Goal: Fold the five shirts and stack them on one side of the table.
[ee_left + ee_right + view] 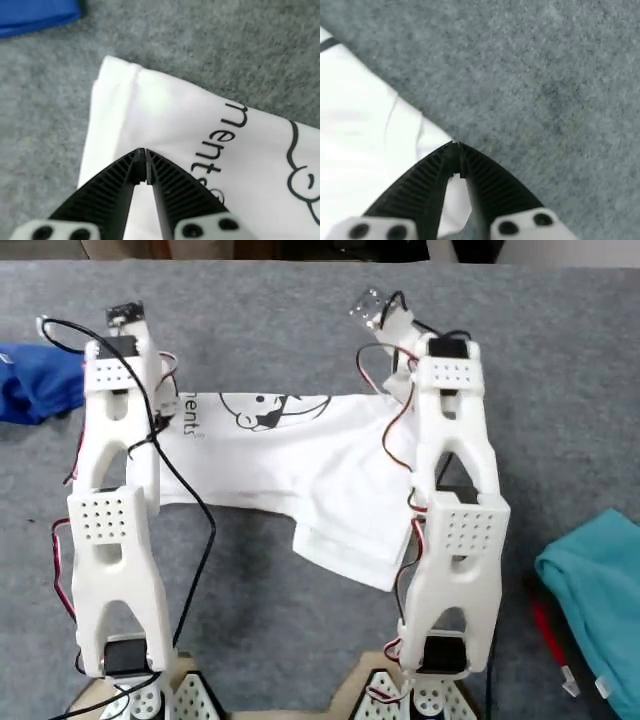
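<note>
The white shirt [290, 455] lies part-folded on the desk [560, 390] near its far edge; the left jaws and right jaws, both closed, sit at its far corners, likely for folding it over; whether they pinch cloth I cannot tell.

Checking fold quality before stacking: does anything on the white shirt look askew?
Yes. The white shirt lies as a fairly even band, but a rumpled flap sticks out slantwise past its lower edge in the high view, beside the right arm, so the fold isn't square.
</note>
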### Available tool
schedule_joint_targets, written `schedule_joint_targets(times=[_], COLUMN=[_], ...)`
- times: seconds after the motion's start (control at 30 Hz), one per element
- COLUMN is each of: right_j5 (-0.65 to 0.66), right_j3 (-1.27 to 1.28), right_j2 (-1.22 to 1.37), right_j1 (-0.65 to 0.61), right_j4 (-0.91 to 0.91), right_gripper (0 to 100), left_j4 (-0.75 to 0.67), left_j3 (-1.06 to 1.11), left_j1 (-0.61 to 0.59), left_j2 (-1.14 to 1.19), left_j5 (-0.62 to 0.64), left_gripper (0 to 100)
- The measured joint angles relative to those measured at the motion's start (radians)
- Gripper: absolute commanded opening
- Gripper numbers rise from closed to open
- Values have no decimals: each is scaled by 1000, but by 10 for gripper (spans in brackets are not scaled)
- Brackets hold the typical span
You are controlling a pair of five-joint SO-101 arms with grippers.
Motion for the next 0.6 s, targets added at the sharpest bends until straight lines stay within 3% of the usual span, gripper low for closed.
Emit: schedule_joint_targets(times=[0.23,0.43,0.6], right_j5=[38,54,54], right_j3=[-180,-203,-78], right_j2=[-31,-172,-350], right_j1=[-3,-54,-78], right_j4=[322,566,601], right_gripper=[9,9,9], left_j4=[187,229,229], left_j3=[-198,-261,-210], left_j1=[-41,-106,-163], left_j2=[0,0,-44], left_j5=[-58,-117,-157], left_gripper=[19,19,19])
